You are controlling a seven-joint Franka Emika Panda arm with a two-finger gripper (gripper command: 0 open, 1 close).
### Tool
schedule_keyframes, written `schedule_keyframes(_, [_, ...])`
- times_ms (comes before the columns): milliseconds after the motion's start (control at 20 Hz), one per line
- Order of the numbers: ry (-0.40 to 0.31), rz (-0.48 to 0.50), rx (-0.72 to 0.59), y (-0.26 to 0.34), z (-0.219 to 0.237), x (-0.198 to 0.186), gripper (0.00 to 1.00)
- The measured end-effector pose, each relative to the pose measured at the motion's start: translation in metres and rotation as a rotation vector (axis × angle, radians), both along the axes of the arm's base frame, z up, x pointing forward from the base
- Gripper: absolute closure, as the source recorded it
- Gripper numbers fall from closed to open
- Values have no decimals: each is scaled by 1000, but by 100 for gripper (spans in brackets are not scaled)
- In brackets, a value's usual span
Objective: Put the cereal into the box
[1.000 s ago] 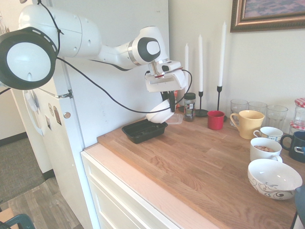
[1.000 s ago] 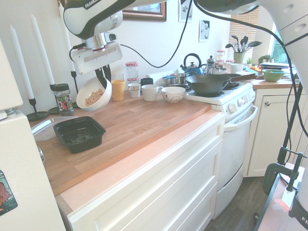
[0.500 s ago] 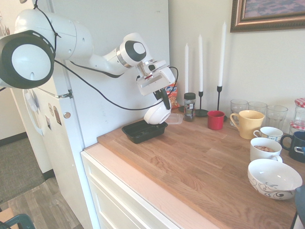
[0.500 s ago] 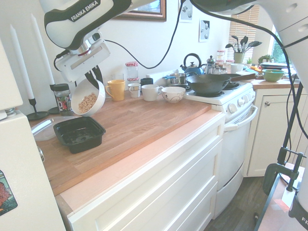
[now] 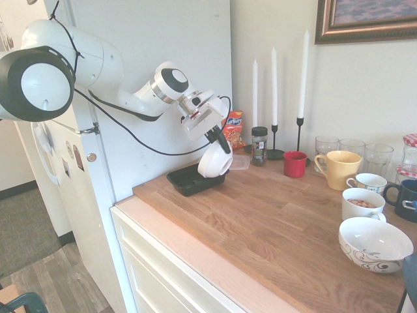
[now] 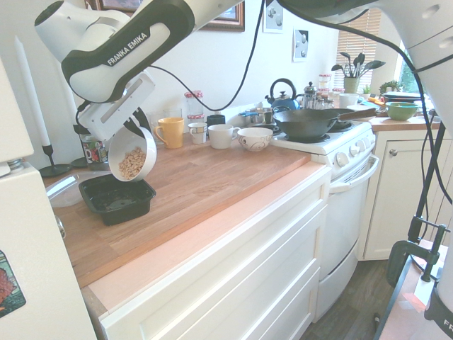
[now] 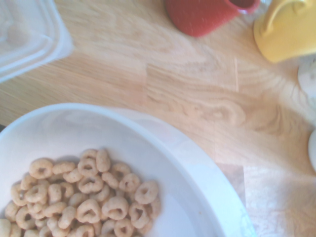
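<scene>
The cereal (image 6: 132, 163) is a heap of tan rings inside a white bowl (image 5: 215, 163), close up in the wrist view as cereal (image 7: 84, 192) lying against the bowl's lower wall. My gripper (image 5: 219, 139) is shut on the bowl's rim and holds it steeply tilted, mouth turned sideways. The bowl (image 6: 132, 154) hangs just over the far right end of the box (image 6: 117, 198), a shallow black tray on the wooden counter beside the fridge. In the first exterior view the box (image 5: 187, 180) sits partly behind the bowl. No cereal shows inside the box.
A clear plastic container (image 6: 60, 190) lies behind the box. A spice jar (image 5: 259, 145), an orange snack bag (image 5: 233, 127) and candlesticks stand at the wall. A red mug (image 5: 294, 163), a yellow mug (image 5: 339, 168), glasses and bowls (image 5: 374, 242) fill the counter's right.
The arm has moved the bowl only a little, keeping it at the far right end of the box. The bowl has tipped more steeply and the cereal has slid toward its lower rim.
</scene>
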State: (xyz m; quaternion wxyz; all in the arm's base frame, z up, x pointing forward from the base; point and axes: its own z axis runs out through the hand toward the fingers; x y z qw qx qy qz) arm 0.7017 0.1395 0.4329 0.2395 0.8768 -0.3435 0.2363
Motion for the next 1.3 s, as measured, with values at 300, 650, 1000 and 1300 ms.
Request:
schedule_keyframes(300, [-36, 23, -55, 16, -3, -3, 100])
schedule_keyframes(650, [-94, 65, -142, 36, -17, -9, 100])
schedule_keyframes(1000, [-167, 104, -223, 52, -22, -13, 100])
schedule_keyframes(1300, [-209, 134, -259, 63, -26, -21, 100])
